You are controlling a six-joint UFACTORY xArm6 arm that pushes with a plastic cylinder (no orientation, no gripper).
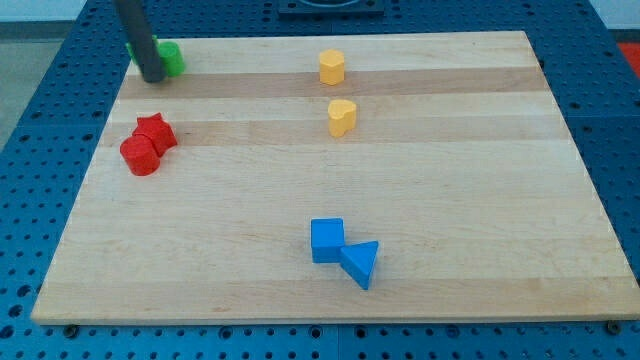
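My tip [153,78] rests near the board's top left corner, against the left side of a green block [170,59] that the rod partly hides. Below it, a red star block [155,132] touches a red cylinder [140,156]. At the top middle sits a yellow hexagonal block [332,67], with a yellow heart-shaped block [342,117] just beneath it. Toward the view's bottom, a blue cube [327,240] touches a blue triangular block [360,263].
The wooden board [480,200] lies on a blue perforated table [40,120]. A dark fixture [330,6] stands beyond the board's top edge.
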